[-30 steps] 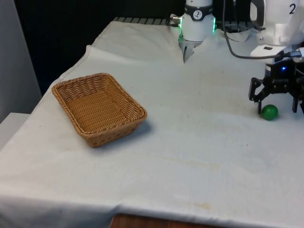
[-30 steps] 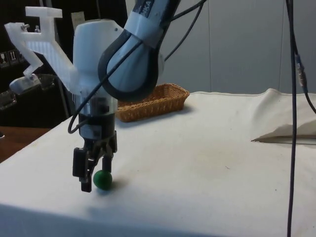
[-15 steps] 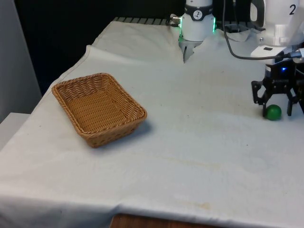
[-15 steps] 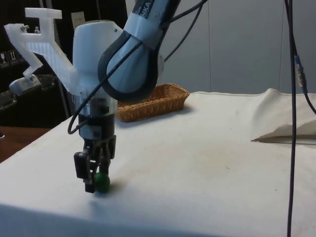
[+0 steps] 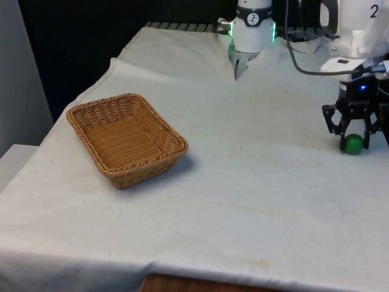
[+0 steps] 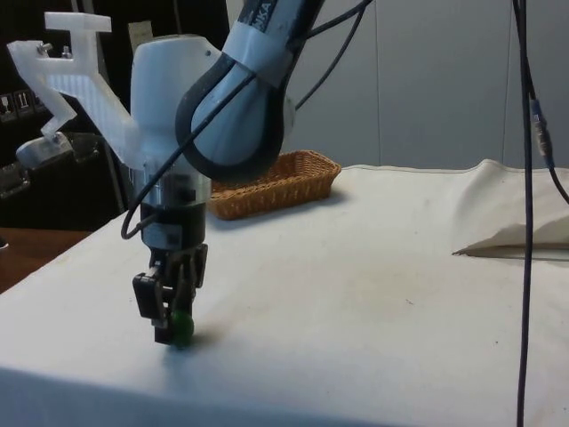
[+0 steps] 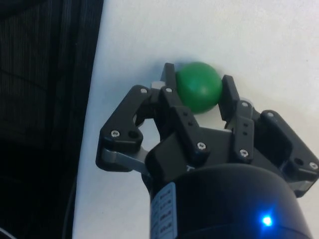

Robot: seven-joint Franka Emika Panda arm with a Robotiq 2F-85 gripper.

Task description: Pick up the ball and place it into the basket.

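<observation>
At three o'clock on the cloth (image 5: 255, 182), the gripper (image 5: 354, 139) clasps the green ball (image 7: 199, 86); the basket (image 5: 124, 139) sits well apart at nine o'clock.

A white cloth (image 5: 255, 182) covered the table, wrinkled toward its far end. Black curtains (image 5: 121, 42) hung behind. Pale wall panels (image 6: 436, 80) and dark cabinets (image 6: 53, 178) stood alongside.

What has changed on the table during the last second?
The claw came down around the green ball and closed on it; the fingers now touch both its sides. The ball is still on the white cloth. The wicker basket did not move.
</observation>
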